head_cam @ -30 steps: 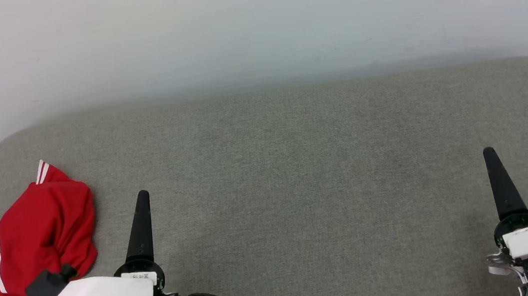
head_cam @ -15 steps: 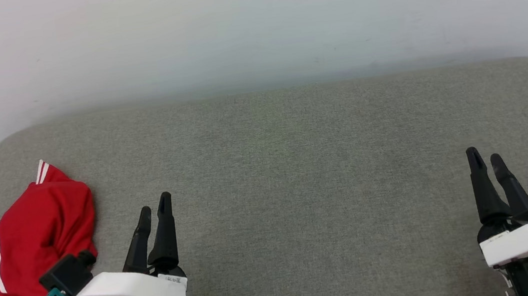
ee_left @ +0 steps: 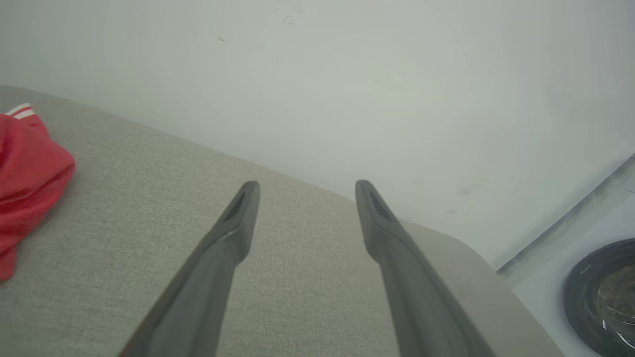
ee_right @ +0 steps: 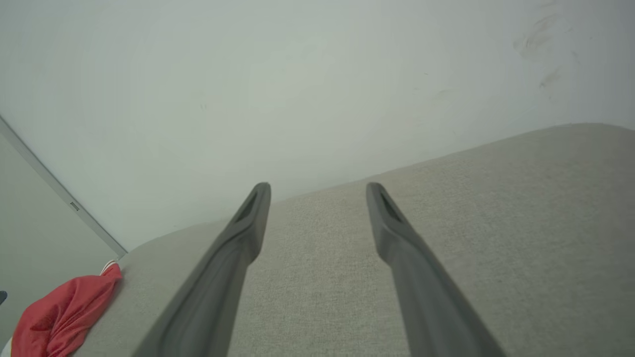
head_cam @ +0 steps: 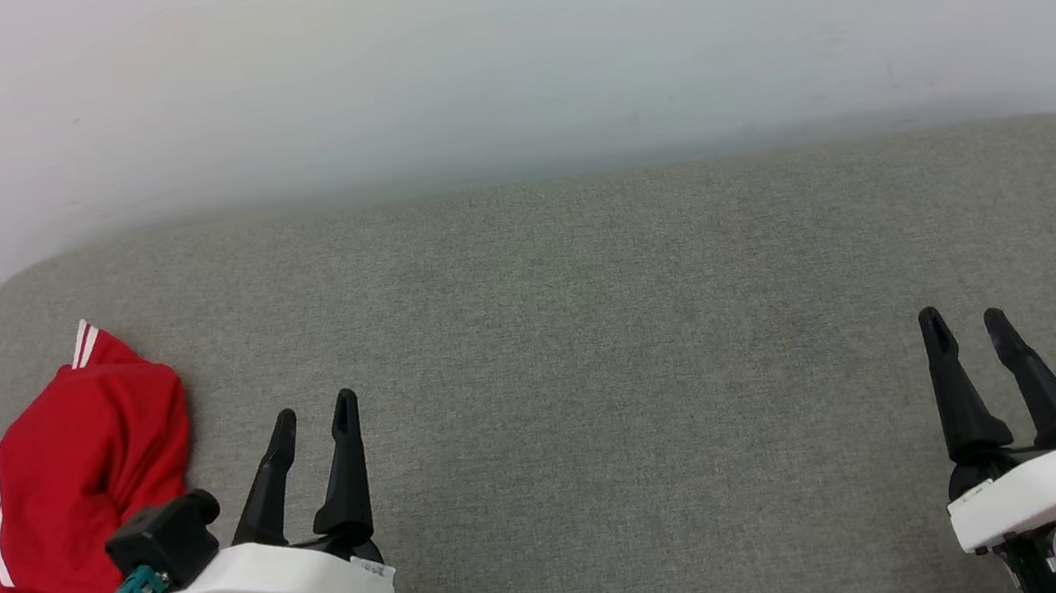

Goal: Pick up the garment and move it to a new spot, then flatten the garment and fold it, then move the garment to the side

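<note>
Head view: red jersey (head_cam: 59,495) is lying crumpled at the grey padded table's (head_cam: 592,329) left edge; left gripper (head_cam: 316,415) and right gripper (head_cam: 964,318) are hovering over its near side, jaws spread, empty.
Left wrist view: fingers (ee_left: 233,238) are gaping above the table.
Right wrist view: fingers (ee_right: 392,238) are standing apart above the table.

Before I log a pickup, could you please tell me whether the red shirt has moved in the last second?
No; the shirt keeps its place at the grey pad's left edge.
</note>
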`<state>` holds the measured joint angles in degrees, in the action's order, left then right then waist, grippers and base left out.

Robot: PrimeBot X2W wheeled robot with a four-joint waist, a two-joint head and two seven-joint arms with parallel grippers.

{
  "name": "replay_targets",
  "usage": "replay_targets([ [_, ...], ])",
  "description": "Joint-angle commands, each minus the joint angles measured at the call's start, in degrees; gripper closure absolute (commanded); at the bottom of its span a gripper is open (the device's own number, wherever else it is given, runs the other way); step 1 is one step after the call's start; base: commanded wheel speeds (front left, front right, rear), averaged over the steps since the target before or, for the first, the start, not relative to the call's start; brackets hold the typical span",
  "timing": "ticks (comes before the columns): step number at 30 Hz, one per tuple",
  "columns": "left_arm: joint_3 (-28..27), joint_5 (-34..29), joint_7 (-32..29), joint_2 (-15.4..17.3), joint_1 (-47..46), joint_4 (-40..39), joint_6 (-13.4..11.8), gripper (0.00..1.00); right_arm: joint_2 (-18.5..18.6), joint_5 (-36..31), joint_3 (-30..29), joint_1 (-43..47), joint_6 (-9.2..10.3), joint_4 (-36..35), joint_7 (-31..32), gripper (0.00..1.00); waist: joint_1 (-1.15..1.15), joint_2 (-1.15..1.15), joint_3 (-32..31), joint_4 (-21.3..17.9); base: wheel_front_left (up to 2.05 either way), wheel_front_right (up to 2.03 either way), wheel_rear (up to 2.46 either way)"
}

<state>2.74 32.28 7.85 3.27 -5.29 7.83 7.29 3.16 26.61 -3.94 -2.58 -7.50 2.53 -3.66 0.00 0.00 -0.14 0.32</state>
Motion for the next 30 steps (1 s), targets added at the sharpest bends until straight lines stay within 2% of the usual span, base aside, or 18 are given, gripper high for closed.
replay_targets([
  [1,0.0,-2.1,0.6,0.4,-1.3,-0.4,-0.3,0.00,0.1,-2.0,-0.2,-0.1,0.01,-0.9,0.1,0.00,0.00,0.00,0.0,0.0,0.00,0.00,0.00],
  [7,0.5,-8.0,1.7,0.8,-1.5,-0.1,-1.1,0.00,-0.1,-8.2,-0.5,0.5,0.01,-1.5,0.5,0.00,0.00,0.00,0.0,0.1,0.00,0.00,0.00],
  [15,1.1,-13.0,2.9,1.2,-1.4,0.1,-1.7,0.00,-0.3,-13.4,-0.8,1.0,0.01,-2.5,0.8,0.00,0.00,0.00,0.0,0.1,0.00,0.00,0.00],
  [30,1.6,-20.2,4.7,1.4,-1.5,2.1,-2.9,0.00,-0.3,-19.6,-1.3,2.0,0.01,-3.9,1.9,0.00,0.00,0.00,-0.2,0.2,0.00,0.00,0.00],
])
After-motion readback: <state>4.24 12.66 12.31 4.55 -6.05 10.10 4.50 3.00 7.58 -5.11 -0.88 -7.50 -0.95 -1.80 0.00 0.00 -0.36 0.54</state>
